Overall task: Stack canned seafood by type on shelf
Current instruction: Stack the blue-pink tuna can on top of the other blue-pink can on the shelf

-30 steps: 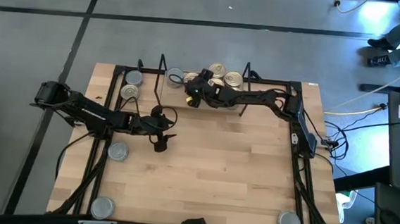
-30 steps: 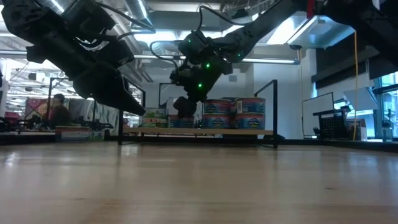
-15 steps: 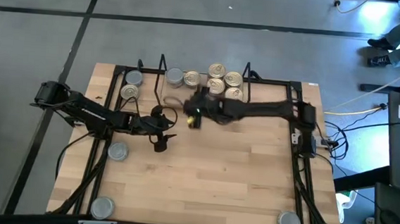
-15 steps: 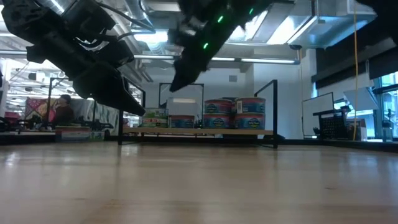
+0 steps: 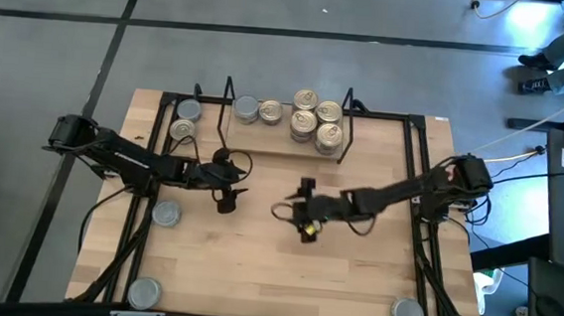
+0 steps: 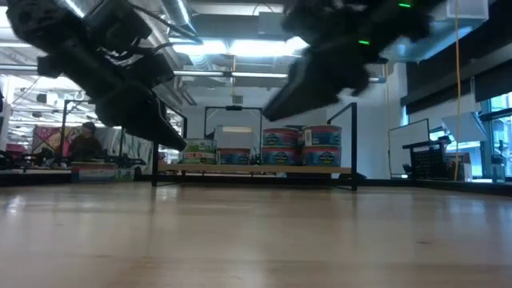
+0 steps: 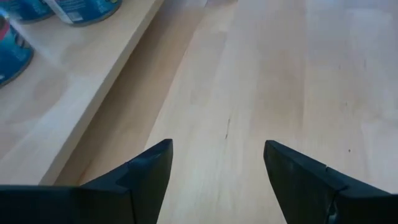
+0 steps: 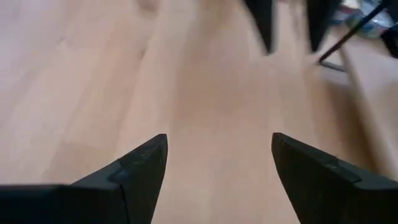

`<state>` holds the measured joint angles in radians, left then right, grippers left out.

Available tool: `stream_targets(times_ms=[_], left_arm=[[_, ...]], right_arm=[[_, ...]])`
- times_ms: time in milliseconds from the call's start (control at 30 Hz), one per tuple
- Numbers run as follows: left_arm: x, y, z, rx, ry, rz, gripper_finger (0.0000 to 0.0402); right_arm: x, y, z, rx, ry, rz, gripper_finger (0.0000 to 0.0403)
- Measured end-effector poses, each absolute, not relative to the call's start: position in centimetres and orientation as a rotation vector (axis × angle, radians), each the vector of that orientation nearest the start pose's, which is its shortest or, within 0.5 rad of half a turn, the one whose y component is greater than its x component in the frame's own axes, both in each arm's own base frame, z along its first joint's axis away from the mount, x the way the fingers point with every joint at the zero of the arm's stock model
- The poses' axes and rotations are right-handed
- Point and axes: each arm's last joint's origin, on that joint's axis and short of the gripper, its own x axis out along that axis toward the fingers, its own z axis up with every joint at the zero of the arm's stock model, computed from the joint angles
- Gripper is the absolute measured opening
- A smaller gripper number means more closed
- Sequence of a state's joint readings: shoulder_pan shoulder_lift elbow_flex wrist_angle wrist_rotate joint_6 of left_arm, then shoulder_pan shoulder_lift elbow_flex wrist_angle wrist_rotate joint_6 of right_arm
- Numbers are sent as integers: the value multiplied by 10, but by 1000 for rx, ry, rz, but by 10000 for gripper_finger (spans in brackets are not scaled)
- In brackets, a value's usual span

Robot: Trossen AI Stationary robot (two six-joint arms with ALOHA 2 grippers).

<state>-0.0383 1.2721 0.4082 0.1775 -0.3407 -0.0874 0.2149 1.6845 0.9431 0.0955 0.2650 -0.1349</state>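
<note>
Across the room's grey floor: wooden bench [image 5: 354, 273], black rails at its edges.
Shelf [image 5: 283, 143]: wire rack on a light wood base, at the far edge's middle, carrying the canned seafood [image 5: 316, 123], some tins stacked. More tins near the far-left corner, along the left edge, and at both near corners.
Left gripper [image 5: 229, 181]: over the bench's left-centre, fingers spread, empty.
Right gripper [image 5: 305, 211]: over the centre, fingers spread, empty.
</note>
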Motion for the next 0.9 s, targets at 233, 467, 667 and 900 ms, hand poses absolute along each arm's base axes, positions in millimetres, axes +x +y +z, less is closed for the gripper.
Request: stream_targets(times_ms=[233, 467, 667, 900], left_arm=[[219, 6, 180, -1, 1002, 463, 253], [196, 23, 206, -142, 1228, 831, 253], [182, 55, 204, -207, 1287, 1058, 252], [169, 98, 190, -218, 1434, 1253, 185]], right_arm=[[309, 80, 148, -134, 536, -38, 287], [293, 78, 136, -87, 435, -35, 287], [293, 77, 135, -130, 434, -26, 287], [293, 78, 135, -133, 442, 13, 287]])
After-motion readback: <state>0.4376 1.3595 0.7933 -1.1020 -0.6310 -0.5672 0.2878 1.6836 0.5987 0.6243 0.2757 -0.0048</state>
